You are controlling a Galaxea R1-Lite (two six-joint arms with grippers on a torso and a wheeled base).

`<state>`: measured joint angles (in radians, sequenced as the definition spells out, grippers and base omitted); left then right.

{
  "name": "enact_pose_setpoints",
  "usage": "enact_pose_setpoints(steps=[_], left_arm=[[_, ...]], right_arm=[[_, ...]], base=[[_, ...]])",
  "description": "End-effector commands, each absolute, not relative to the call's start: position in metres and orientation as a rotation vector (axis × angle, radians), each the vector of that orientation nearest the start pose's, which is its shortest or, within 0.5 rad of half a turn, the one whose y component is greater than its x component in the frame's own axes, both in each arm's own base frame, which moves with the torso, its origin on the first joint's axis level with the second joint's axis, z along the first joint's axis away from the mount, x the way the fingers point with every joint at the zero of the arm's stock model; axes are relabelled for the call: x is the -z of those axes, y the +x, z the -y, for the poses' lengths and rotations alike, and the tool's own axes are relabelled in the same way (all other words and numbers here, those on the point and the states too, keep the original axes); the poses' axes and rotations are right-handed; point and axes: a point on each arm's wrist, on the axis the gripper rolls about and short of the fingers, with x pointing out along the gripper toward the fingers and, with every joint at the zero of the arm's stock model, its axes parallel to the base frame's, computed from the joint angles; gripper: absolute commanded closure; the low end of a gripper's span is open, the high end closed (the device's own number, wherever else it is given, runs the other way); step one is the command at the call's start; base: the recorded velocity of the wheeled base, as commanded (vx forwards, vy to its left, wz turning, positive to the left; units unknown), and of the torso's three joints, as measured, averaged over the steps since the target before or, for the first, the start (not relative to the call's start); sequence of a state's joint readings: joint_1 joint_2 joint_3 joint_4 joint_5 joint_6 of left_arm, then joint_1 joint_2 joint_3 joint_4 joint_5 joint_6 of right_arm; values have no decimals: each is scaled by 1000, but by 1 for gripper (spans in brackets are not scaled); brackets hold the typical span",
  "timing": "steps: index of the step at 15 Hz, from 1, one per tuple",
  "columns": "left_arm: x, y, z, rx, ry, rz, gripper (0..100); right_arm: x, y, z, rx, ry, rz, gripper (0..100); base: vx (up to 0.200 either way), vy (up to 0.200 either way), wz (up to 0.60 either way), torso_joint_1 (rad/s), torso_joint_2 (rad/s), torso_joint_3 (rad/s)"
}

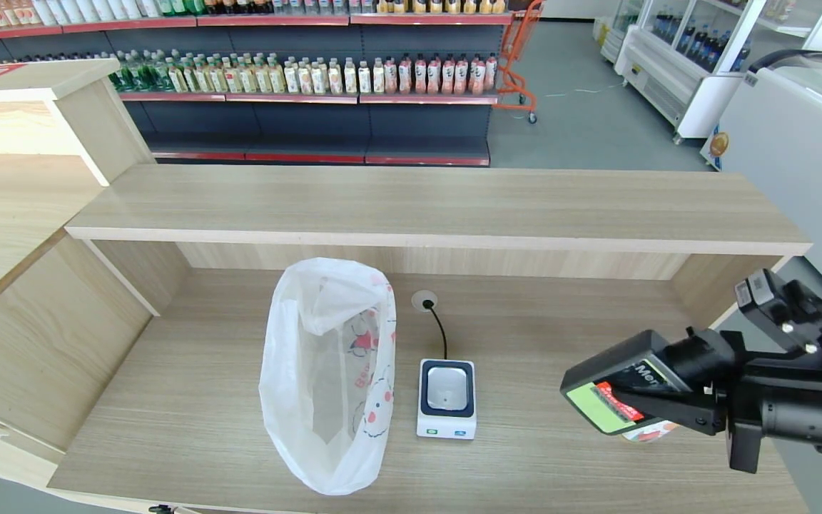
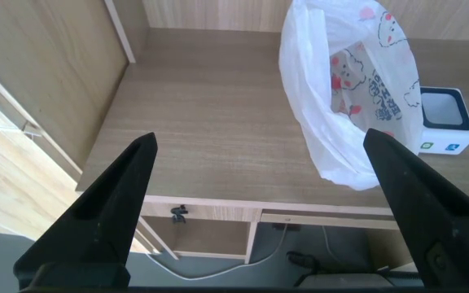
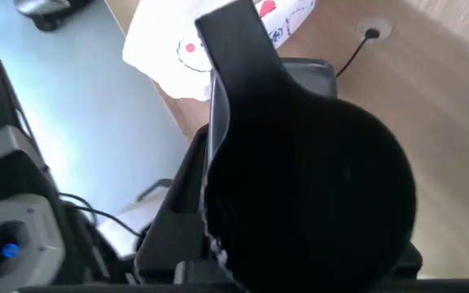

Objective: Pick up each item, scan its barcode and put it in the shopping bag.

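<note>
1 item (image 1: pixel 600 405) sits clamped in my right gripper (image 1: pixel 650 394) — I'd tilt its barcode squarely over the scanner (image 1: pixel 446 397); left gripper (image 2: pixel 260 140) jaws apart.

Pale wood-grain desk (image 1: pixel 190 400) here, sunk below a raised ledge (image 1: pixel 439 203) that runs along its far side, with wooden side walls at both ends. Left of centre, the white shopping bag (image 1: pixel 325 371) stands upright on it, mouth open, cartoon prints on its side. Just to the bag's right sits the scanner (image 1: pixel 446 397), with a thin strip of bare wood between them: white body, dark-framed window facing up. A black cable (image 1: pixel 441 330) runs from the scanner's far edge to a round hole (image 1: pixel 424 300) in the desk near the back wall.
</note>
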<state>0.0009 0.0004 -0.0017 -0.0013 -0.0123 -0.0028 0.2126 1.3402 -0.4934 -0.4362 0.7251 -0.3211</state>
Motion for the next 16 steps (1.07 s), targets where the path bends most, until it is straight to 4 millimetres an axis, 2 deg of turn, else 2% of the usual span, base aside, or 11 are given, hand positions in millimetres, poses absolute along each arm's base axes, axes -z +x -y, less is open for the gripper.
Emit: enact_pose_setpoints(steps=[1,3,4,6,10,12,14,16], left_arm=[[-76,-23,0,11,-3,3,0],[-76,-23,0,11,-3,3,0],[-76,-23,0,11,-3,3,0],[-76,-23,0,11,-3,3,0],[-76,-23,0,11,-3,3,0],[-76,-23,0,11,-3,3,0],[-76,-23,0,11,-3,3,0],[-76,-23,0,11,-3,3,0]], right_arm=[[-161,196,-64,-932,17,-431,100],[-149,206,-69,-883,117,-539,100],[-131,222,-76,-809,199,-660,100],[-117,241,-93,-752,271,-747,100],[-93,280,-155,-613,346,-747,100],[-86,286,-170,-612,351,-763,100],[-80,288,-175,-618,344,-781,100],[-68,297,-181,-609,336,-798,100]], base=[[0,0,0,0,0,0],[0,0,0,0,0,0],[0,0,0,0,0,0],[0,0,0,0,0,0],[0,0,0,0,0,0],[0,0,0,0,0,0],[0,0,0,0,0,0],[0,0,0,0,0,0]])
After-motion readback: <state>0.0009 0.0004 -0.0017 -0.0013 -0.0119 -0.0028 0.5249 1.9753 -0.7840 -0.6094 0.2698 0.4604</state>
